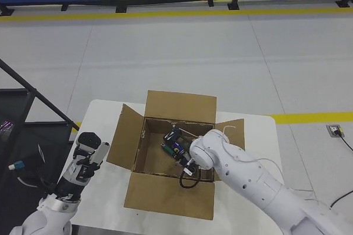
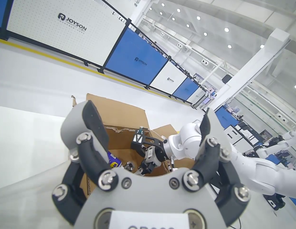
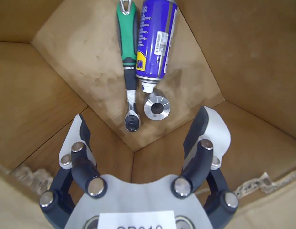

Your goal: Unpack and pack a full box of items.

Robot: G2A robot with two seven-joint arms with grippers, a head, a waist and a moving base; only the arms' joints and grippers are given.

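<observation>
The right gripper [image 3: 142,116] is hanging inside the cardboard box [image 3: 245,48], its fingers [image 3: 198,122] spread wide and holding nothing, pointing down at the box floor. Directly beyond the fingertips a ratchet wrench with a green handle [image 3: 129,55] is lying flat on the floor, its chrome head nearest the gripper. A blue spray can [image 3: 155,39] is lying alongside the wrench, touching or all but touching the handle, its white nozzle end turned toward the gripper. A short metal cylinder with a central bore [image 3: 157,107] is lying just off that nozzle, beside the wrench head. In the top view the right arm is reaching over the box's right flap, and the box [image 1: 170,202] is sitting with all four flaps folded outward near the middle of the white table [image 1: 103,114]. The left gripper [image 2: 148,110] is hovering over the table's left part, just beside the box's left flap, with its fingers [image 2: 93,120] likewise spread wide and empty, facing toward the box and the other arm.
</observation>
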